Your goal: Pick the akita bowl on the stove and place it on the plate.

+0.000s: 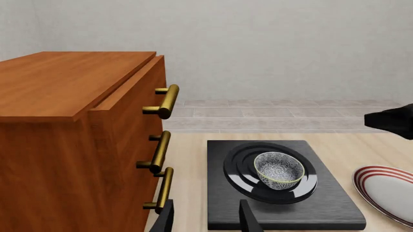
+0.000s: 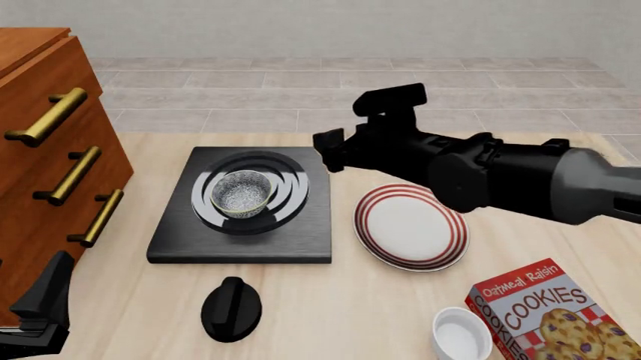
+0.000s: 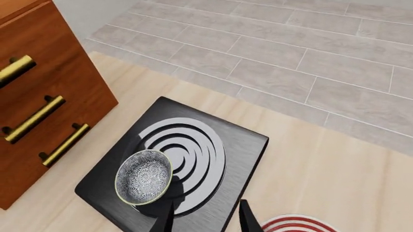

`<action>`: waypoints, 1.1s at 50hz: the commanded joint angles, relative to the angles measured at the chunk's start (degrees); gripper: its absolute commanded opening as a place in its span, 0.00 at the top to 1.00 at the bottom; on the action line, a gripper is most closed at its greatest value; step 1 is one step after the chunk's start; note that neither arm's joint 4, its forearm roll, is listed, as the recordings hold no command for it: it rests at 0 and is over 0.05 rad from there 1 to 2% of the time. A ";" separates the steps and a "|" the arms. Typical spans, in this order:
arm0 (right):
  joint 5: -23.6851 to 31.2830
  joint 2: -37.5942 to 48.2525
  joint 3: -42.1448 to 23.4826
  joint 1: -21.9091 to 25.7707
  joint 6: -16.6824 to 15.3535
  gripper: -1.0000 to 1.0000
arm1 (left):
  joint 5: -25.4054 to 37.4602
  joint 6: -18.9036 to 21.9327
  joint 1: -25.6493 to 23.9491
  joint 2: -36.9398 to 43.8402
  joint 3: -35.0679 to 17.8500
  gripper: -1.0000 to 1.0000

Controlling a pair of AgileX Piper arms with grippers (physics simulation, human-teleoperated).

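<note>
- A wooden chest of drawers [image 2: 40,150] with brass handles [image 2: 45,116] stands at the far left of the desk [image 2: 401,315].
- The left gripper [image 2: 40,315] sits low in the front view's bottom-left corner, close to the chest; in its own wrist view the two fingers [image 1: 248,217] stand apart with nothing between them.
- The stove [image 2: 245,217] lies flat on the desk just right of the chest, its ringed burner [image 2: 290,195] near the middle.
- The bowl [image 2: 243,193] sits upright on the burner, a little toward the chest side, untouched by either arm.
- A black knob [image 2: 231,307] lies on the desk near the stove's front edge, apart from it.
- The right gripper [image 2: 335,150] hangs above the stove's far right corner, its arm reaching in from the right over the plate's far edge; the wrist view shows its jaws apart and empty, above the burner beside the bowl.
- The plate [image 2: 410,225] rests on the desk just right of the stove, with nothing on it.
- A white cup [image 2: 461,336] stands at the front right, touching or just beside a cookie box [image 2: 546,311].
</note>
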 commanded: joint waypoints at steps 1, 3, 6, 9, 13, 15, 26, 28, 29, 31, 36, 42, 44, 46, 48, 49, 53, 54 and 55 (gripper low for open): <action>0.49 6.03 -4.69 2.10 1.41 0.00 | 0.00 0.00 0.00 0.00 0.00 0.00; 0.11 6.96 -4.96 1.87 0.94 0.00 | 0.00 0.00 0.00 0.00 0.00 0.00; -0.23 8.86 -5.93 2.24 1.30 0.00 | 0.00 0.00 0.00 0.00 0.00 0.00; -0.13 10.41 -6.94 2.50 1.57 0.00 | 0.00 0.00 0.00 0.00 0.00 0.00; -0.16 12.72 -8.19 3.41 1.92 0.00 | 0.00 0.00 0.00 0.00 0.00 0.00; -0.08 13.78 -8.93 3.71 2.30 0.00 | 0.00 0.00 0.00 0.00 0.00 0.00; 1.68 18.95 -12.98 5.41 2.77 0.00 | 0.00 0.00 0.00 0.00 0.00 0.00; 1.75 19.34 -13.35 5.60 2.81 0.00 | 0.00 0.00 0.00 0.00 0.00 0.00; 1.71 19.39 -13.48 5.84 3.31 0.00 | 0.00 0.00 0.00 0.00 0.00 0.00; 1.64 19.46 -13.87 5.65 4.06 0.00 | 0.00 0.00 0.00 0.00 0.00 0.00; 1.94 20.26 -14.68 5.99 4.41 0.00 | 0.00 0.00 0.00 0.00 0.00 0.00; 3.70 22.28 -17.16 6.42 4.17 0.00 | 0.00 0.00 0.00 0.00 0.00 0.00; 4.02 22.97 -17.60 6.79 4.34 0.00 | 0.00 0.00 0.00 0.00 0.00 0.00; 4.01 23.69 -17.94 6.97 4.60 0.00 | 0.00 0.00 0.00 0.00 0.00 0.00; 4.08 24.43 -18.36 6.78 4.73 0.00 | 0.00 0.00 0.00 0.00 0.00 0.00; 4.08 24.44 -18.37 6.78 4.73 0.00 | 0.00 0.00 0.00 0.00 0.00 0.00; 4.26 25.85 -19.24 6.74 5.07 0.00 | 0.00 0.00 0.00 0.00 0.00 0.00; 4.64 26.09 -19.55 6.63 4.89 0.00 | 0.00 0.00 0.00 0.00 0.00 0.00; 4.65 26.10 -19.56 6.63 4.89 0.00 | 0.00 0.00 0.00 0.00 0.00 0.00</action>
